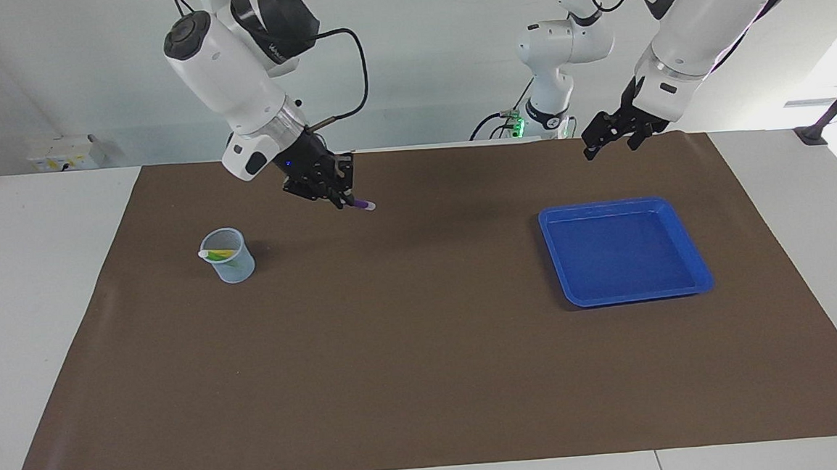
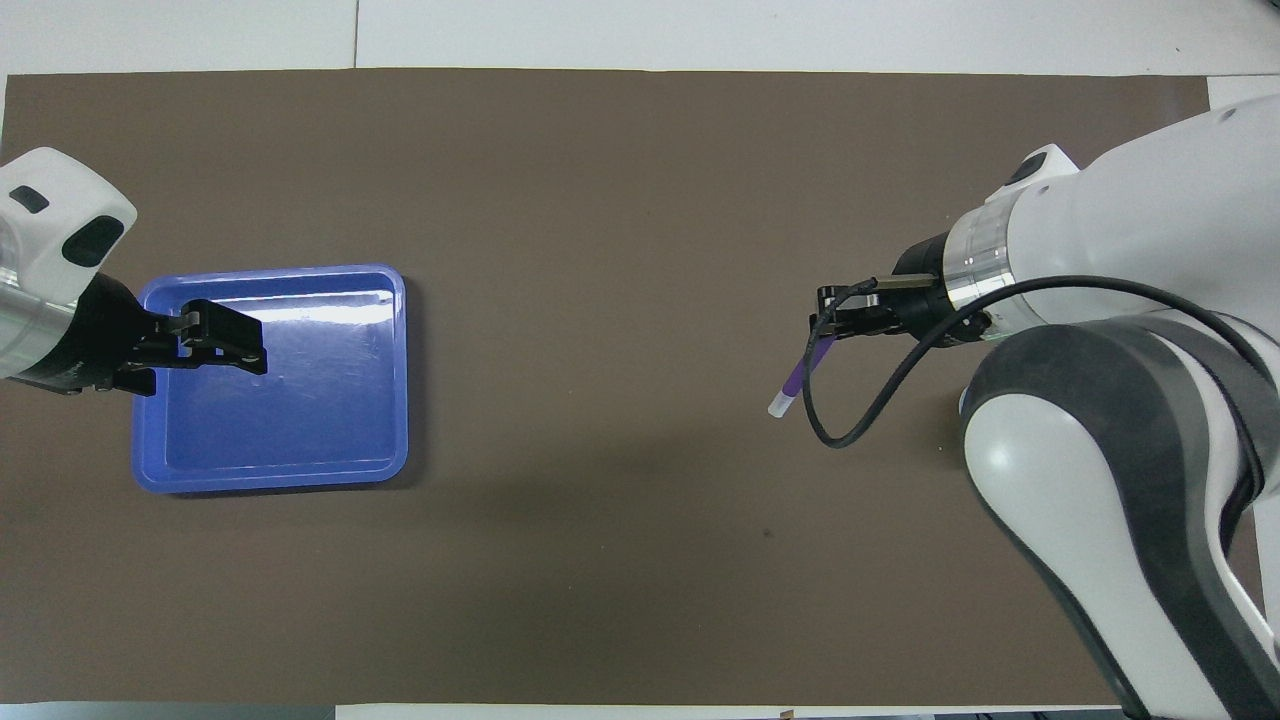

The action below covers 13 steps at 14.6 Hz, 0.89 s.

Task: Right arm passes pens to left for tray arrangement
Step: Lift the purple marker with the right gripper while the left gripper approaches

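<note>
Purple pen (image 1: 363,204) juts, pale tip outward, from the right pincer (image 1: 338,196).

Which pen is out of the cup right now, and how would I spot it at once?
Start from the brown mat; up over its right-arm half hangs the right pincer. Shut in it is the purple pen, slanting out with its pale tip free. Its neighbours, the green and yellow pens, lie in the translucent cup.

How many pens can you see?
3: a purple pen held in the right gripper above the mat, and a green pen and a yellow pen in the cup.
</note>
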Tool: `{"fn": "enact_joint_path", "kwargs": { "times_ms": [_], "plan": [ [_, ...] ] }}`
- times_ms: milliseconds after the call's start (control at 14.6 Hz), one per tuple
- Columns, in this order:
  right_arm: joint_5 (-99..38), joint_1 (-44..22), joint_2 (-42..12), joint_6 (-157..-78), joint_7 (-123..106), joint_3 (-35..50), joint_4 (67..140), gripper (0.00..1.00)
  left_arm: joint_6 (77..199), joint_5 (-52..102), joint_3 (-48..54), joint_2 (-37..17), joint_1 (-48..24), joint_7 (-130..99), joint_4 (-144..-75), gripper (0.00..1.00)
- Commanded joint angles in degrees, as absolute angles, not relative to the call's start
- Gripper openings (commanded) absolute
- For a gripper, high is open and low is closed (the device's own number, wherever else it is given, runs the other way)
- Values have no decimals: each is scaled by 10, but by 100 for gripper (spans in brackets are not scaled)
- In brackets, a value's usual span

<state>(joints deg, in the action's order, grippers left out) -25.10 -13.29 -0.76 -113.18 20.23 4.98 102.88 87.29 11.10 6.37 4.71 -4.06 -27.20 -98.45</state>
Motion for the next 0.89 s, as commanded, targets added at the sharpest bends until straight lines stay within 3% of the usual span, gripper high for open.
{"fn": "enact_joint_path", "kwargs": {
  "times_ms": [0, 479, 822],
  "plan": [
    [-277, -167, 4, -1199, 298, 48, 1063, 0, 894, 179, 63, 69, -46, -424, -1013, 100],
    [-283, -271, 4, -1380, 548, 48, 1097, 0, 1061, 325, 66, 46, -108, -848, -1052, 100],
    [-283, -308, 4, -1451, 627, 48, 1108, 0, 1139, 432, 66, 47, -121, -931, -1123, 100]
  ]
}}
